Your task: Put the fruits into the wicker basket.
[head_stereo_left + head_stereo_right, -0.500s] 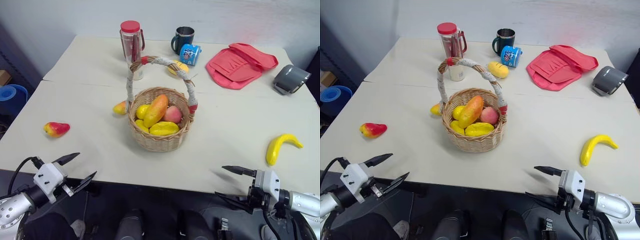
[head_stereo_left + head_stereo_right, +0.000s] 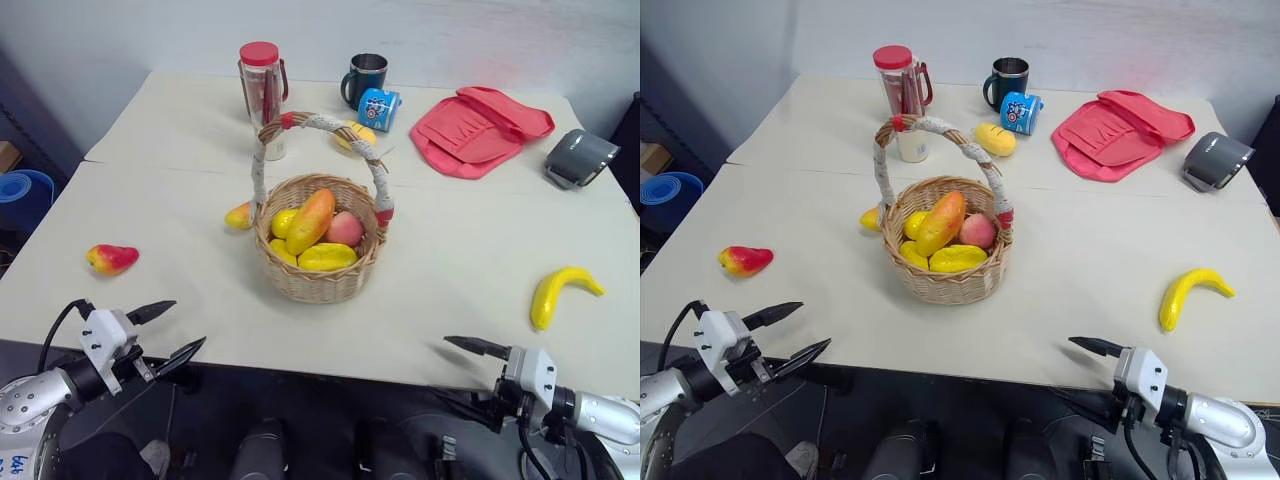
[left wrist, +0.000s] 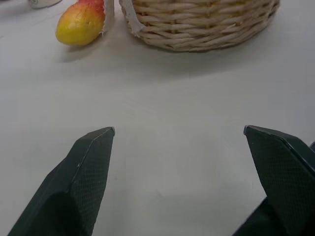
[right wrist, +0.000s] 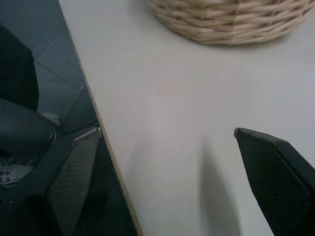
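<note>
Wicker basket (image 2: 318, 250) sits mid-table (image 2: 180, 230), holding a mango (image 2: 312, 220), a peach (image 2: 345, 229) and lemons (image 2: 327, 257). One red-yellow pear (image 2: 239, 215) lies touching its far left side, another pear (image 2: 112, 258) lies well off to my left, a banana (image 2: 560, 292) lies well off to my right. My left end effector (image 2: 168, 329) and right end effector (image 2: 470, 375) hover at the near edge, both released, grasping nothing.

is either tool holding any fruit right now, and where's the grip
Nothing is held. The left tool and right tool both stand open and empty at the near table edge, short of the wicker basket.
</note>
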